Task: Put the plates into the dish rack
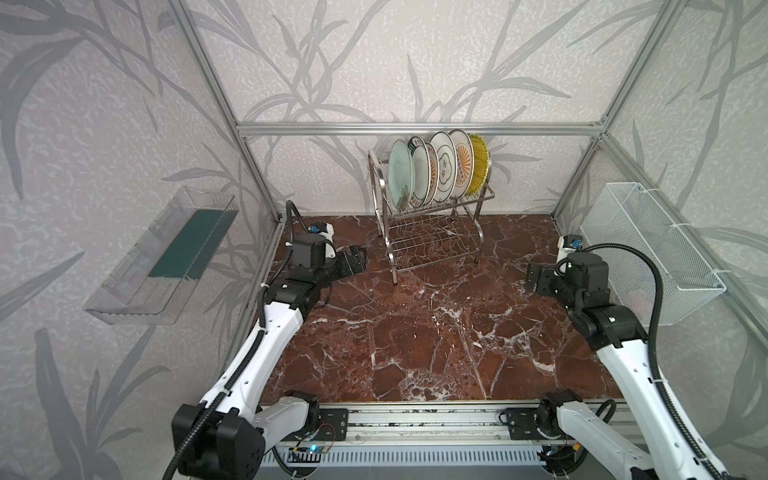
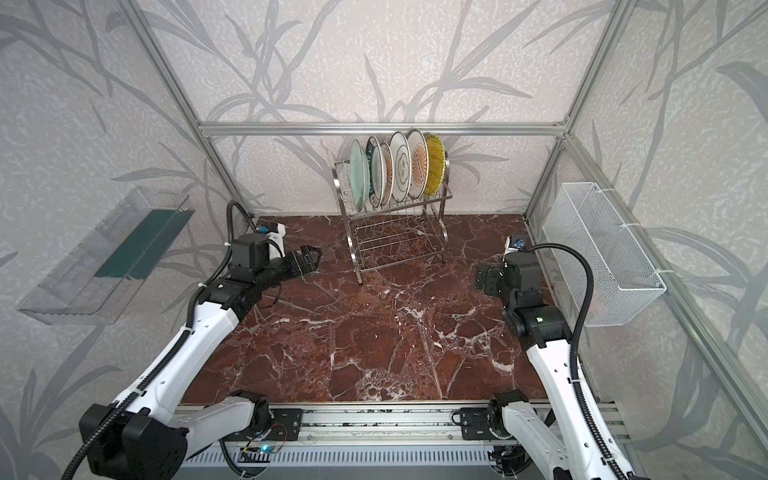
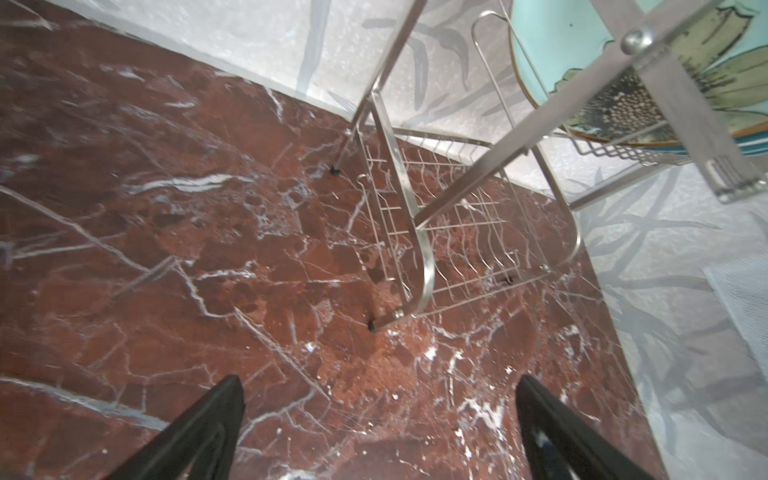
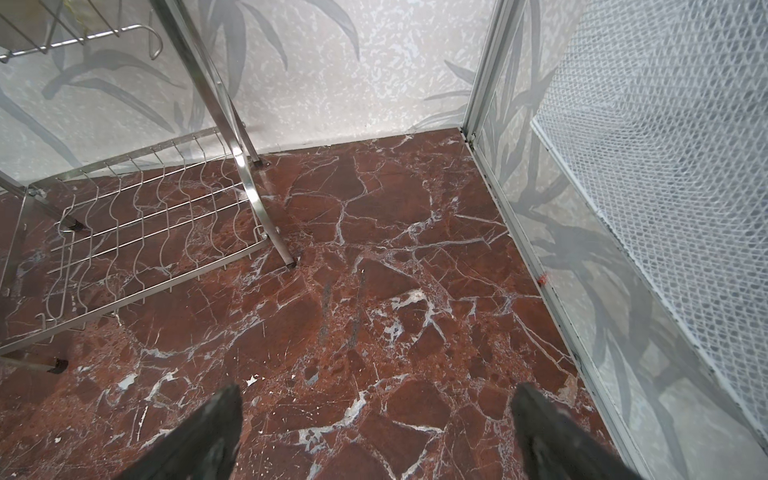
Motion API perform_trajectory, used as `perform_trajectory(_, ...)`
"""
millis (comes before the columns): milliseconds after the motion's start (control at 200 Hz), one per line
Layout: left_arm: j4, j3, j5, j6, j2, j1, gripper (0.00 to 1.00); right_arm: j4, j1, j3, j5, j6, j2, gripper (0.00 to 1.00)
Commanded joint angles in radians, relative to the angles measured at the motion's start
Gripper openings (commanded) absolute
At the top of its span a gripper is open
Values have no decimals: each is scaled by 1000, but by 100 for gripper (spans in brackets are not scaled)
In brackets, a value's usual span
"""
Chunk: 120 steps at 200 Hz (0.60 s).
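Observation:
The dish rack (image 1: 428,243) (image 2: 399,245) stands at the back middle of the red marble table. Several plates stand upright in its upper tier, from a pale mint plate (image 1: 401,174) on the left to a yellow ribbed plate (image 1: 480,164) on the right. Its lower tier is bare wire. My left gripper (image 1: 359,259) (image 2: 309,255) hovers left of the rack, open and empty. In the left wrist view the gripper (image 3: 380,384) faces the rack (image 3: 419,232) and the mint plate (image 3: 582,41). My right gripper (image 1: 534,274) (image 4: 378,390) is open and empty, right of the rack (image 4: 145,232).
A clear plastic tray (image 1: 166,257) hangs on the left wall. A white mesh basket (image 1: 652,253) (image 4: 665,166) hangs on the right wall, close to the right arm. Aluminium frame posts mark the back corners, and a rail (image 1: 415,419) runs along the front edge.

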Motion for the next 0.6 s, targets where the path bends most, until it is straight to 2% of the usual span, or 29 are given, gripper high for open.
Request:
perform_trajectory(0, 166, -93, -169, 82, -58, 7, 99, 46, -18, -45, -57, 9, -14, 99)
perform_trajectory(100, 291, -190, -270, 142, -103, 16, 99, 137, -25, -128, -63, 19, -48, 99)
perform_trajectory(180, 325, -238, -303, 205, -112, 31, 99, 136, -33, -136, -71, 23, -39, 99)
perform_trajectory(340, 438, -375, -441, 298, -86, 69, 99, 160, -35, -149, -64, -10, -4, 99)
perform_trajectory(485, 556, -459, -436, 316, -50, 156, 99, 181, -35, -160, -65, -34, 3, 99)
perform_trajectory(595, 733, -525, -459, 308, 15, 187, 99, 217, -36, -184, -55, -57, 2, 99)
